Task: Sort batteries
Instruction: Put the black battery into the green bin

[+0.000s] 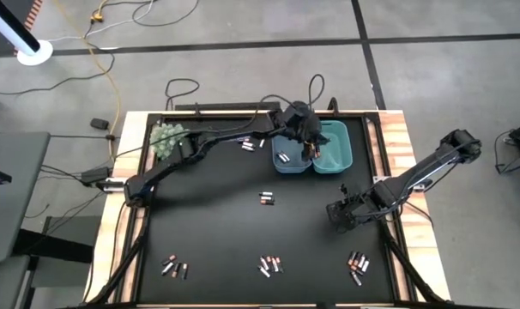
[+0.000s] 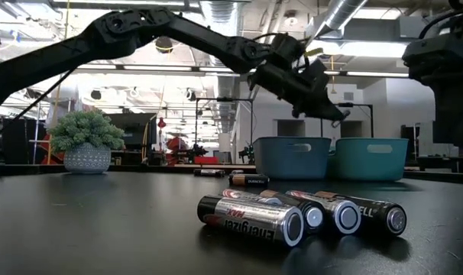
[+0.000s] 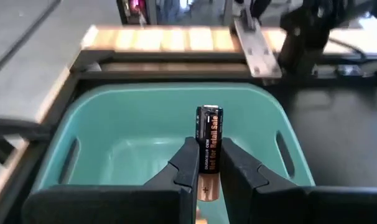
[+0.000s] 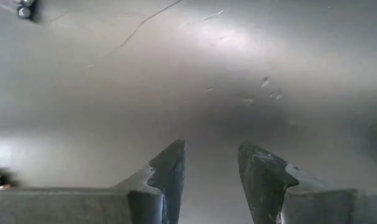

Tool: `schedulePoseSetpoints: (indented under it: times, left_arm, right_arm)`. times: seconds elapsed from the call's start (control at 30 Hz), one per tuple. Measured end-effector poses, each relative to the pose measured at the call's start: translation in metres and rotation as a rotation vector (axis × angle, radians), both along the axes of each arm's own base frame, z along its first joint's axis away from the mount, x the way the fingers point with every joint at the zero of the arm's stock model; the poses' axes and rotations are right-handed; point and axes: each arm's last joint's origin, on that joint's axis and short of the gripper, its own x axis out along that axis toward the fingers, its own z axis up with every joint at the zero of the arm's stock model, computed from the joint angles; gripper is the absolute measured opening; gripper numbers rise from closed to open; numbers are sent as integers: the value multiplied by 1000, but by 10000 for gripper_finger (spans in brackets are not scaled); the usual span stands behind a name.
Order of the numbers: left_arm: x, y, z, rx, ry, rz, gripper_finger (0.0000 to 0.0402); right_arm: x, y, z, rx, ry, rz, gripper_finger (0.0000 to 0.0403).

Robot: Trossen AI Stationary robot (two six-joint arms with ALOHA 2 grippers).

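Observation:
My left gripper (image 1: pixel 314 144) reaches across to the table's far side and hangs over the teal bin (image 1: pixel 339 156), shut on a dark battery (image 3: pixel 209 144) with a copper end. In the low view it (image 2: pixel 327 107) is above both bins. The blue bin (image 1: pixel 287 163) beside it holds two batteries (image 1: pixel 283 159). Loose batteries lie on the black table in small groups: at the centre (image 1: pixel 267 199), near the blue bin (image 1: pixel 250 146), and along the near edge (image 1: pixel 175 269) (image 1: pixel 269 264) (image 1: pixel 358 264). My right gripper (image 1: pixel 341 212) is open, low over bare table at the right (image 4: pixel 210 163). My left gripper pinches the dark battery between its two fingers (image 3: pixel 187 163), on the battery's side near the copper end (image 3: pixel 208 186). The battery lies along the fingers, its far end (image 3: pixel 209 114) sticking out past the fingertips. It is lifted clear, above the inside of the teal bin (image 3: pixel 145 118).
A small potted plant (image 1: pixel 167 137) stands at the table's far left corner. A raised black rim (image 1: pixel 404 146) frames the table. Four batteries (image 2: pixel 300 218) lie close before the low camera. Open black surface lies between the battery groups.

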Motion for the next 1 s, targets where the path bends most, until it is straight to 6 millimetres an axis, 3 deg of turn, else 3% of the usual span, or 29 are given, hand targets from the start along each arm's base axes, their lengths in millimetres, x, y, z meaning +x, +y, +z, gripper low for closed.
schedulePoseSetpoints:
  times: [0.17, 0.7, 1.0]
  left_arm:
    - [6, 0, -9, 18, -35, 16, 36]
    - [12, 3, -70, -59, 113, 32, 36]
    - [12, 4, -70, -50, 123, 104, 98]
  right_arm:
    - [3, 2, -2, 3, -6, 2, 163]
    - [3, 3, -2, 6, -12, 8, 163]
    - [3, 3, -2, 7, -12, 6, 163]
